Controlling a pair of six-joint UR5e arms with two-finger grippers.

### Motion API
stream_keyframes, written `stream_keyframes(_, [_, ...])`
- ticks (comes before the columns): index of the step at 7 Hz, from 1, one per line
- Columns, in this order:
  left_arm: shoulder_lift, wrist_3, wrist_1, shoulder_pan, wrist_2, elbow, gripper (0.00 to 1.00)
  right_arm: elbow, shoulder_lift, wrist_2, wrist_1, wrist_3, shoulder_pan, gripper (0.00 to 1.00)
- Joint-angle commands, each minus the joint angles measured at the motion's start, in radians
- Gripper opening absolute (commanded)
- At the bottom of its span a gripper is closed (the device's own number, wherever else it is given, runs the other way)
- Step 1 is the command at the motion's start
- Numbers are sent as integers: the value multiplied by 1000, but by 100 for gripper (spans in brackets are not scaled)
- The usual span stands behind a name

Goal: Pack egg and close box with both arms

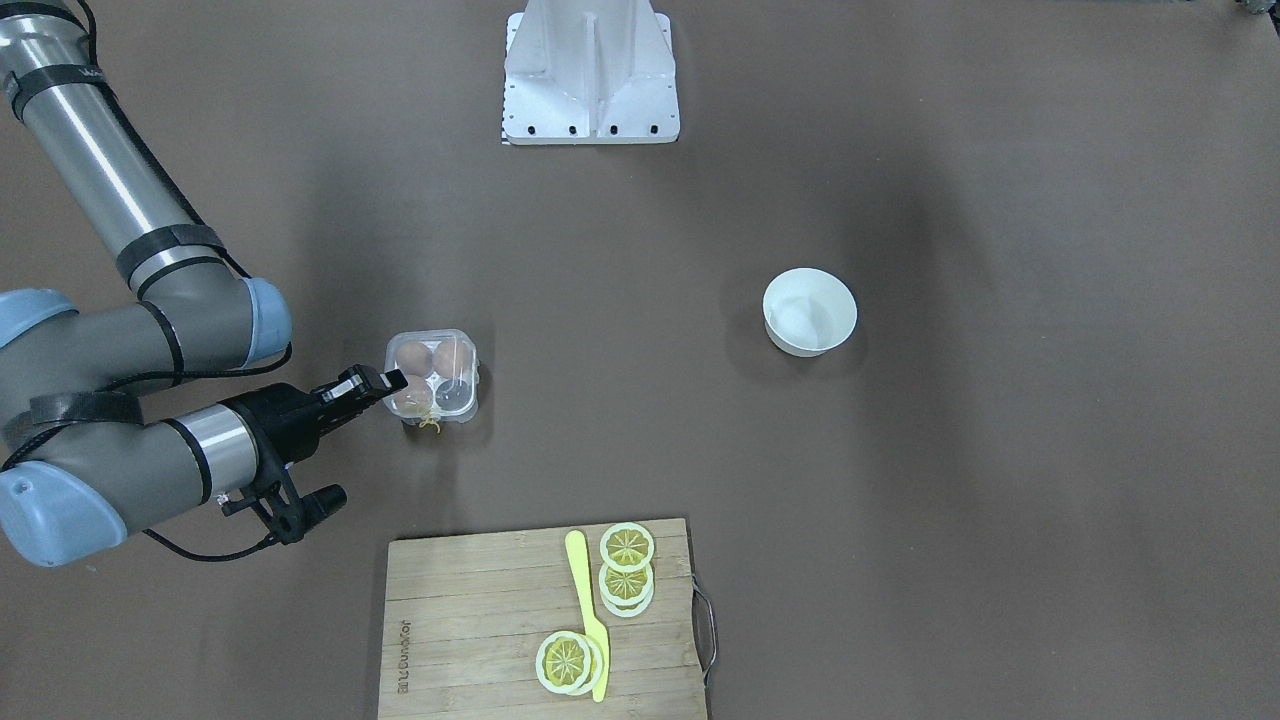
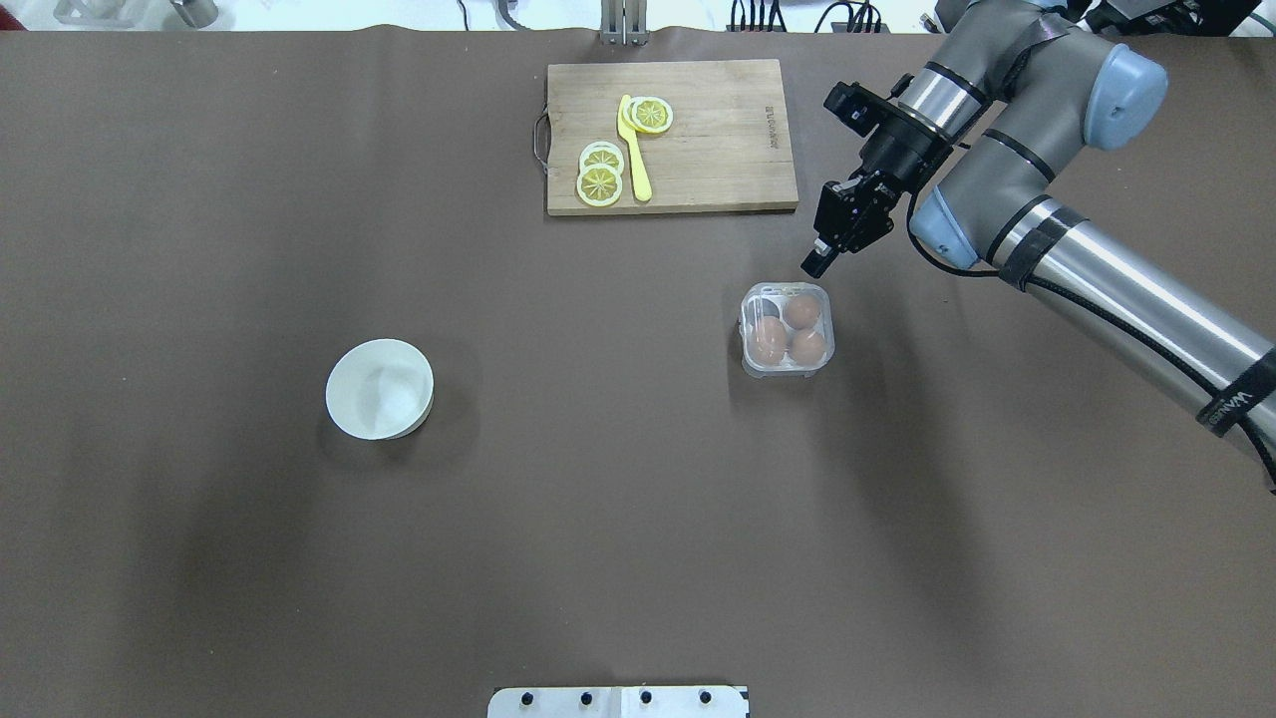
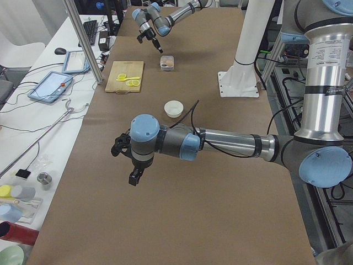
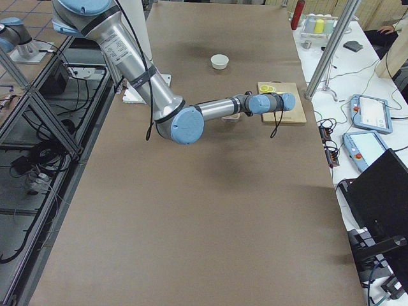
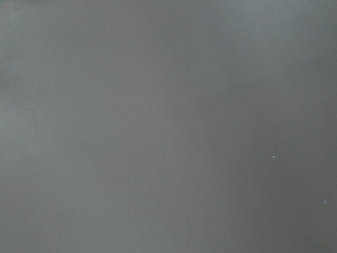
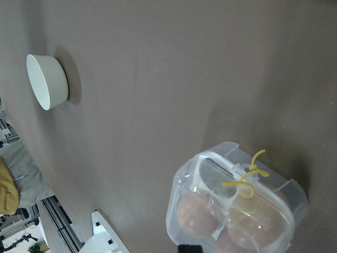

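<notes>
A small, smooth light-brown egg (image 2: 801,311) sits with two others like it in the small clear plastic four-cell box (image 2: 786,371); the fourth cell looks dark. The clear lid is down over them, with a yellow string (image 6: 247,176) lying on top. The box stands on the matte brown table covering (image 2: 598,479), right of centre in the overhead view. The right gripper (image 2: 813,261) hangs just beside the box's far edge, fingers drawn together on nothing. The left gripper (image 3: 134,176) hovers well away over bare brown surface; I cannot tell how its fingers stand. Farther off are a white round bowl (image 2: 380,391) and a wooden cutting board (image 2: 718,130) with lemon slices (image 2: 599,182) and a yellow plastic knife (image 2: 634,160). A white side bench (image 3: 33,138) carries a tablet (image 3: 51,86) and cables.
</notes>
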Motion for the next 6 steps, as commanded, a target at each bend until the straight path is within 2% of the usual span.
stream_keyframes(1, [1,2,19,0,2,-9,97,17,-6,-1,2,27,42,0])
stream_keyframes(3, [1,6,19,0,2,-4,97,77,-59,-64,5,55,97,0])
stream_keyframes(6, [-1,8,19,1,2,-3,97,171,-163,-234,6,101,223,0])
